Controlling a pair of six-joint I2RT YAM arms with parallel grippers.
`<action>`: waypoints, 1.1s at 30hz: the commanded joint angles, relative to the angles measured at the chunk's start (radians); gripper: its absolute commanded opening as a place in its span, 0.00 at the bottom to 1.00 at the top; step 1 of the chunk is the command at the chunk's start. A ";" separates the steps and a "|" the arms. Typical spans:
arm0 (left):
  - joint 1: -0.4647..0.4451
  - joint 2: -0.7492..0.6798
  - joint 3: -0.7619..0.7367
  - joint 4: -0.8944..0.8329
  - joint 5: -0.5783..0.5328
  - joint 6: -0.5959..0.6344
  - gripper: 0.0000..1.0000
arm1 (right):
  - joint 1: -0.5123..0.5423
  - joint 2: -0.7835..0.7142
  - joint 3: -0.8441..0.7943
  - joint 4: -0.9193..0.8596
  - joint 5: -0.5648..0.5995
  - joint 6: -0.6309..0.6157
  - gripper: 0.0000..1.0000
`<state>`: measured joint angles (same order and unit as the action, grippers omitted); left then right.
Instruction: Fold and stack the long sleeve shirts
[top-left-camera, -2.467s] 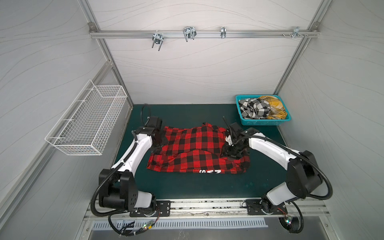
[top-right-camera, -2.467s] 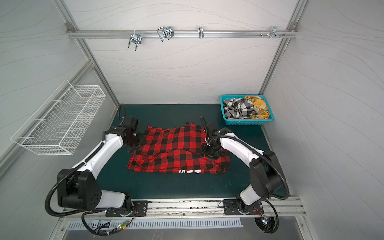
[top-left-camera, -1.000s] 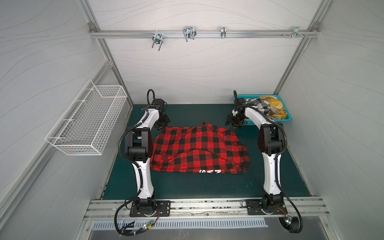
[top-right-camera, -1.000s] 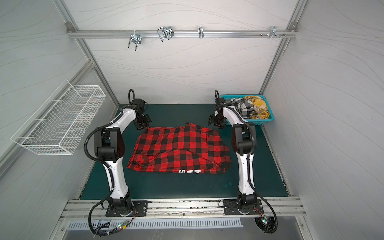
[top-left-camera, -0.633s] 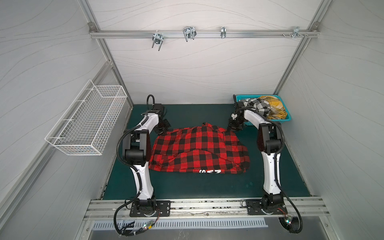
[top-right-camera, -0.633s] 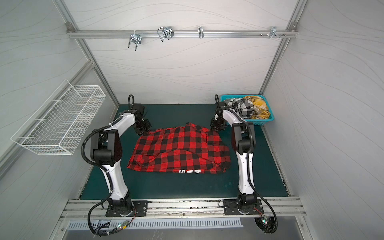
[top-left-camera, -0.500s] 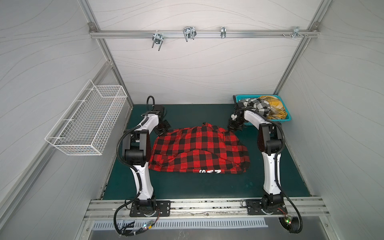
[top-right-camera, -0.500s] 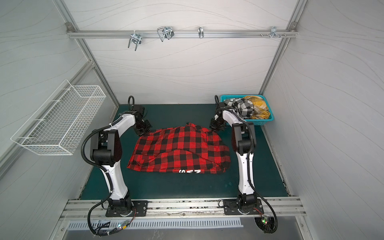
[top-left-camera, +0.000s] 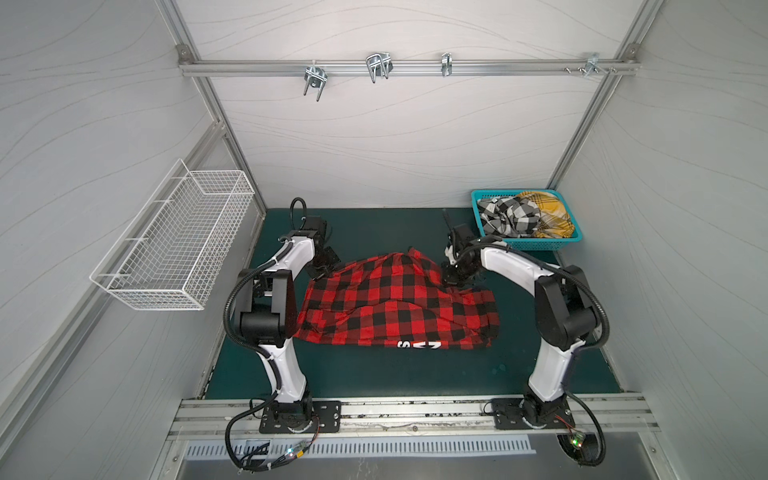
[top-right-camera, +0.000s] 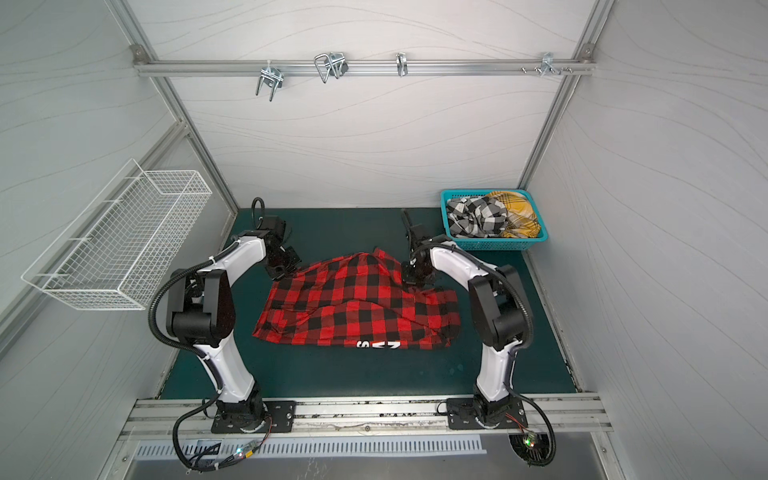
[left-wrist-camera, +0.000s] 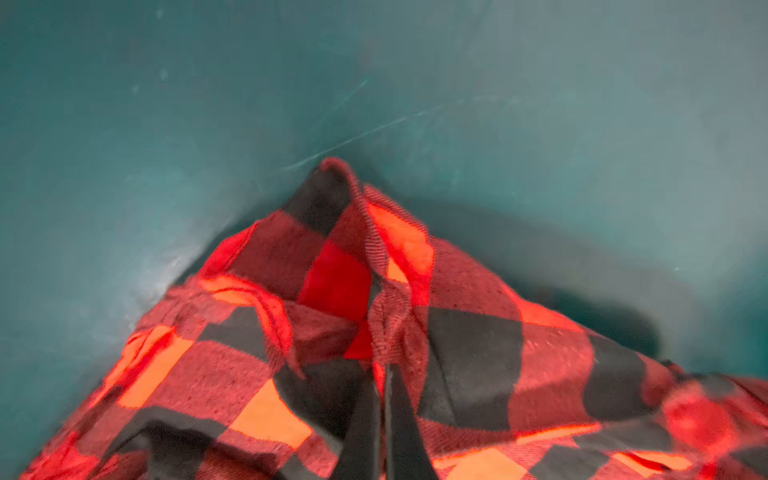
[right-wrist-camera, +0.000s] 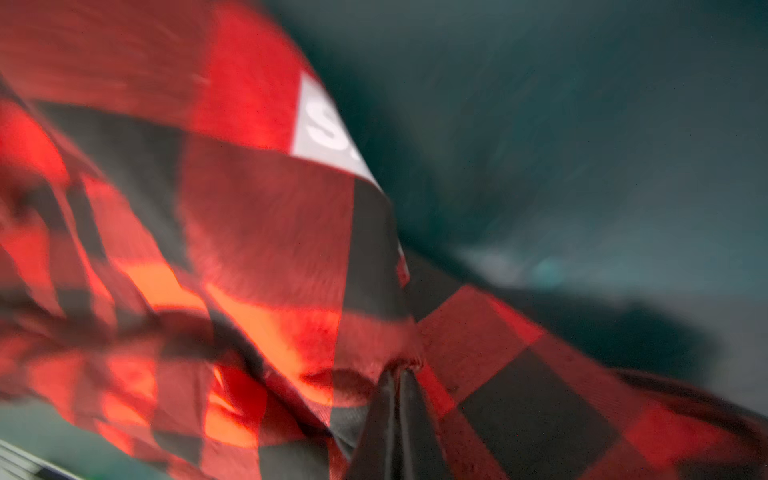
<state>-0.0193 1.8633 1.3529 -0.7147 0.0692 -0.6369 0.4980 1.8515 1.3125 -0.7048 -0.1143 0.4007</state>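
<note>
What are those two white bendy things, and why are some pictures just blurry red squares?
Those are two robot arms, the left arm and the right arm, standing at the front of a green table. The two wide pictures come from two cameras overhead. The two blurry ones come from little cameras on the arms' wrists, very near the cloth. On the table lies a red-and-black shirt. Each arm's jaws are shut on its far edge, one arm toward each side. A turquoise basket holds a black-and-white shirt and a yellow shirt.
</note>
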 joint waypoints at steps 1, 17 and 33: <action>0.005 -0.024 -0.029 0.015 -0.013 0.012 0.00 | 0.028 0.010 -0.088 0.010 0.041 0.005 0.24; 0.005 0.030 -0.075 0.031 -0.049 0.049 0.00 | -0.218 0.078 0.233 -0.018 -0.309 0.052 0.58; 0.012 0.020 -0.082 0.032 -0.058 0.060 0.00 | -0.227 0.264 0.142 0.126 -0.593 0.087 0.51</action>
<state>-0.0139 1.8748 1.2701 -0.6888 0.0334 -0.5930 0.2466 2.1033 1.4544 -0.6086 -0.6506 0.4862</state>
